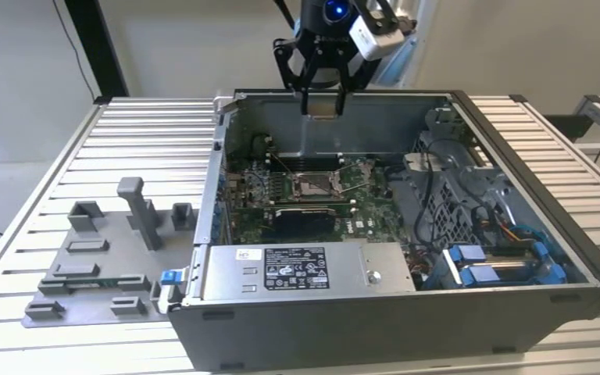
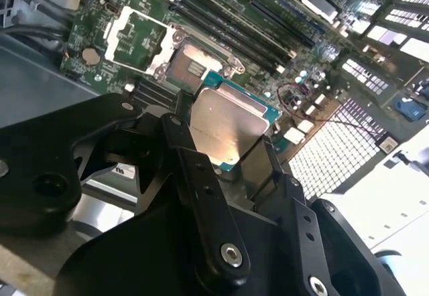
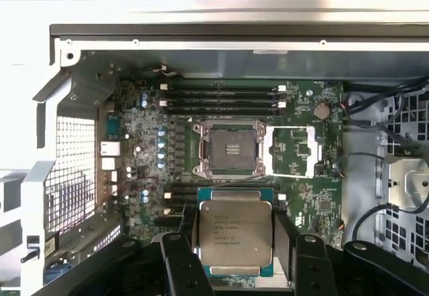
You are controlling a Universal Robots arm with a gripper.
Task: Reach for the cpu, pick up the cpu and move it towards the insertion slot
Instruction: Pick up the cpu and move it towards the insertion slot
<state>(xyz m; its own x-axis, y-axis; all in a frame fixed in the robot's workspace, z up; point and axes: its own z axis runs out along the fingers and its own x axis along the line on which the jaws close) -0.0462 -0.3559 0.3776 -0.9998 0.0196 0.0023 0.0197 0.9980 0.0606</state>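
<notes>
**Cpu gripped, held above the open case**

I have the gripper (image 3: 236, 242) closed on the cpu (image 3: 235, 233): in both wrist views its black fingers (image 3: 186, 242) press against two opposite edges of the chip, silvery top showing between them. In the second wrist view the gripper (image 2: 224, 152) holds the cpu (image 2: 224, 123) about level above the board.

In the exterior view I see the gripper (image 1: 322, 105) hanging above the case (image 1: 383, 328), near its far wall, well apart from the board (image 1: 368, 205) below.

The case lies open on its side on a slatted table (image 1: 144, 133). Inside, the green board carries the slot (image 3: 231, 150), its metal frame around a dark centre and its cover plate (image 3: 293, 151) swung open beside it. The slot (image 1: 311, 184) holds nothing. Black memory slots (image 3: 221, 98) run along the board beyond it. A grey fixture (image 1: 102, 258) sits on the table beside the case.
</notes>
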